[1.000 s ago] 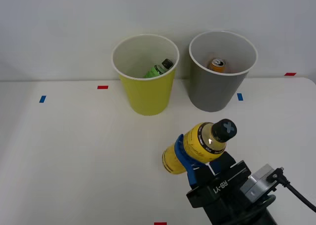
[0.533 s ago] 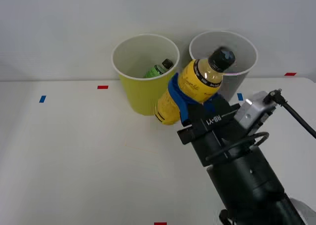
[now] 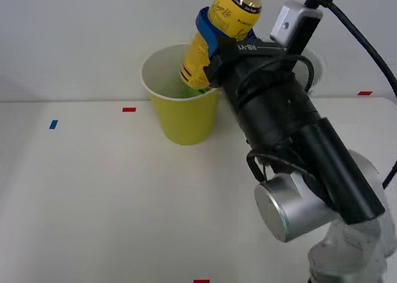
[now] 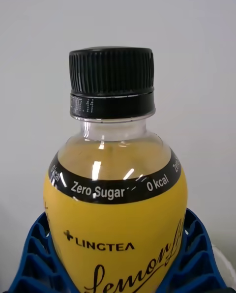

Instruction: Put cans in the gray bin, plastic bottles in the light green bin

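1. Yellow-labelled bottle [image 3: 214, 31] is hanging in the air, tilted, with its base just over the mouth of the light green bin [image 3: 183, 118] and its neck leaning up and away from that bin toward the gray bin's side.
2. Right pincer [image 3: 209, 35] is gripping the bottle around its middle; one blue ribbed finger [image 3: 207, 30] is wrapping across the yellow label on the side facing the light green bin.
3. In the right wrist view, the bottle [image 4: 115, 209] is sitting upright between the two blue fingers [image 4: 34, 263], which are pressing against the label on either side; the black cap [image 4: 111, 79] is screwed on, and clear neck and pale liquid are showing below it.
4. A sliver of green is peeking out inside the light green bin, right beside the base of the held bottle; too little is showing to identify it.
5. Gray bin [image 3: 316, 66] is standing just to the right of the light green bin, almost wholly covered by the right arm [image 3: 291, 140]; a bit of white rim is showing.
6. Light green bin is resting on the white worktop [image 3: 93, 202], near its back edge.
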You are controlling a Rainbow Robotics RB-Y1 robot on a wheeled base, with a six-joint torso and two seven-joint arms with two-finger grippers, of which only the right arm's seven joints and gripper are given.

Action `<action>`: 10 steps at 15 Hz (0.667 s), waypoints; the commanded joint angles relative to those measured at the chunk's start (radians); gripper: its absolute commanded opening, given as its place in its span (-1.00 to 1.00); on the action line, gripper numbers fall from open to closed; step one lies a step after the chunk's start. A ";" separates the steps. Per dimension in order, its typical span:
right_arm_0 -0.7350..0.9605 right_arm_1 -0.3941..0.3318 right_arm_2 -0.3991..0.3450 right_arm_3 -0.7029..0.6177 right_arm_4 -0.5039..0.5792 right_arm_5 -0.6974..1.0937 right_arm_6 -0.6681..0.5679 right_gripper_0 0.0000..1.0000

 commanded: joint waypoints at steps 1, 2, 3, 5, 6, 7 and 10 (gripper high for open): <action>-0.145 0.027 -0.079 0.183 0.005 0.003 0.011 -1.00; -0.185 0.027 -0.098 0.240 0.016 0.005 0.014 -1.00; -0.225 0.027 -0.113 0.292 0.022 0.003 0.017 -1.00; -0.282 0.027 -0.130 0.372 0.036 0.003 0.019 -1.00; -0.316 0.027 -0.133 0.415 0.034 0.003 0.013 -1.00; -0.340 0.027 -0.133 0.450 0.030 0.003 0.008 -1.00; -0.417 0.027 -0.133 0.555 0.017 0.002 -0.003 -1.00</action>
